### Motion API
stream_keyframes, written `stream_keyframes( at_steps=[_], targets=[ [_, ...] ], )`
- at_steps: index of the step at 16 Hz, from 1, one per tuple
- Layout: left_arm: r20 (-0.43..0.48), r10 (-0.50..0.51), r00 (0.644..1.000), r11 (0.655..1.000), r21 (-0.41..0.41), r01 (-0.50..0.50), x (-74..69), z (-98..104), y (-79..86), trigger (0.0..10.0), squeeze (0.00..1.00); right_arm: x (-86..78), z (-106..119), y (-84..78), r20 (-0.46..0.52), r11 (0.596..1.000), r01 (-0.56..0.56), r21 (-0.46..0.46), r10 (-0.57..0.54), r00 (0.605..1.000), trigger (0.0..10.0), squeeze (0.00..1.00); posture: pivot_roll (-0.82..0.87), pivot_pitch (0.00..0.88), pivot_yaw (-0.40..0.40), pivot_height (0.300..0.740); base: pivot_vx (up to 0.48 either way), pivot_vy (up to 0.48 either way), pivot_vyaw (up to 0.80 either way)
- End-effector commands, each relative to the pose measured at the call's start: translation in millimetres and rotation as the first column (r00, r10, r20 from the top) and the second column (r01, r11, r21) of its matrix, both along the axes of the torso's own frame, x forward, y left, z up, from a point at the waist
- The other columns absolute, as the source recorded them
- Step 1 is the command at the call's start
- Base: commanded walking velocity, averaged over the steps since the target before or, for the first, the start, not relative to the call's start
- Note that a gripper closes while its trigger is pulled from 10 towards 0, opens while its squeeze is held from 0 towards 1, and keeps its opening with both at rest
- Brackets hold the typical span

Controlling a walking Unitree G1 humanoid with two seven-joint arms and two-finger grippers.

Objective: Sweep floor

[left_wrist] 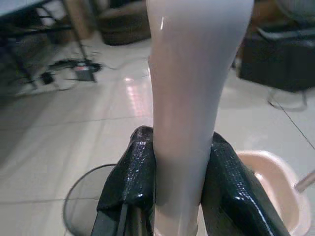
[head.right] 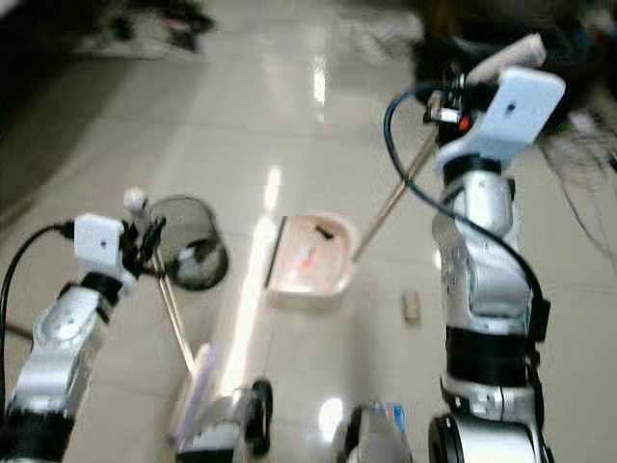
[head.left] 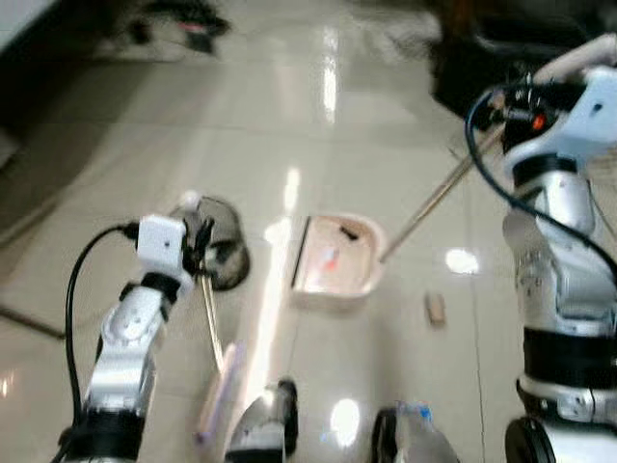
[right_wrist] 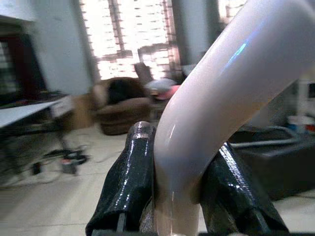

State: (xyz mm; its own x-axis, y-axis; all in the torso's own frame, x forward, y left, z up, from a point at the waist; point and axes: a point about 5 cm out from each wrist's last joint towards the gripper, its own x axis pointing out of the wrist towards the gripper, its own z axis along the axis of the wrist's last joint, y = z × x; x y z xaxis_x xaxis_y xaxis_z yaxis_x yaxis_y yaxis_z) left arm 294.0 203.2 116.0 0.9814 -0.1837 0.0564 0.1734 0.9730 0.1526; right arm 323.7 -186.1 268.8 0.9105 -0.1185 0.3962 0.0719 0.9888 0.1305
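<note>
Sweeping well here means keeping the dustpan (head.left: 335, 258) flat on the floor (head.left: 318, 125) with its open lip toward the debris, then drawing the broom (head.left: 218, 376) in short, low strokes so nothing skips past the rim. Judging from the layout, the small tan scrap (head.left: 436, 309) beside the dustpan, on the side away from the bin (head.left: 217, 246), is the next thing to gather; the broom head lies on the far side of the dustpan from it, so either tool has to shift first. The pan's edge should be pressed down, or fine dirt will slide beneath it.

The left hand (left_wrist: 172, 182) is clenched on the broom's pale handle, its two black fingers (left_wrist: 130, 172) pressing the shaft from both sides with no gap showing. It sits just beside the bin, and the thin stick runs down from it to the head near the robot's feet.

The right hand (right_wrist: 172, 187) is likewise closed around the curved pale grip of the dustpan's long handle (head.left: 434, 198), fingers tight against it. It is held high, well above and beyond the dustpan, which rests on the floor between bin and scrap with a few bits already inside.
</note>
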Motion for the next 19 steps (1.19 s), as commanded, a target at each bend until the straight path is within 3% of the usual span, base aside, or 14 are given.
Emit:
stream_keyframes(
  at_steps=[1, 6, 11, 15, 19],
  targets=[
    [0.053, 0.01, 0.999, 1.0, 0.016, -0.011, -0.9, 14, 0.9, 10.0, 0.0, -3.6, 17, 7.2, 0.058, 0.999, -0.048, 0.02, 0.046, 0.997, 10.0, 0.0, 0.01, 0.067, 0.072, 0.74, 0.0, 0.0, 0.8],
    [0.015, -0.001, 1.0, 0.999, 0.049, 0.0, -10.6, 15, -5.0, 10.0, 0.0, -5.7, 29, 13.2, 0.054, 0.996, -0.087, 0.034, 0.085, 0.995, 10.0, 0.0, 0.02, 0.078, 0.07, 0.74, 0.0, 0.0, 0.8],
    [0.018, -0.008, 1.0, 0.997, 0.071, 0.007, -5.3, 13, -9.0, 10.0, 0.0, -8.9, 45, 4.1, 0.089, 0.998, -0.056, 0.04, 0.052, 0.995, 10.0, 0.0, -0.01, 0.068, 0.083, 0.74, 0.049, 0.0, 0.8],
    [0.006, 0.015, 1.0, 0.999, 0.052, -0.015, -1.8, 7, -10.2, 10.0, 0.0, -7.5, 44, -4.4, 0.083, 0.998, -0.037, 0.056, 0.032, 0.996, 10.0, 0.0, -0.01, 0.055, 0.066, 0.74, 0.342, 0.0, 0.0],
    [0.015, 0.006, 1.0, 0.999, 0.04, -0.007, -2.2, 7, -16.7, 10.0, 0.0, -5.5, 32, -2.2, 0.046, 0.998, -0.042, 0.047, 0.04, 0.998, 10.0, 0.0, 0.0, 0.047, 0.058, 0.74, 0.414, 0.0, 0.0]
  ],
)
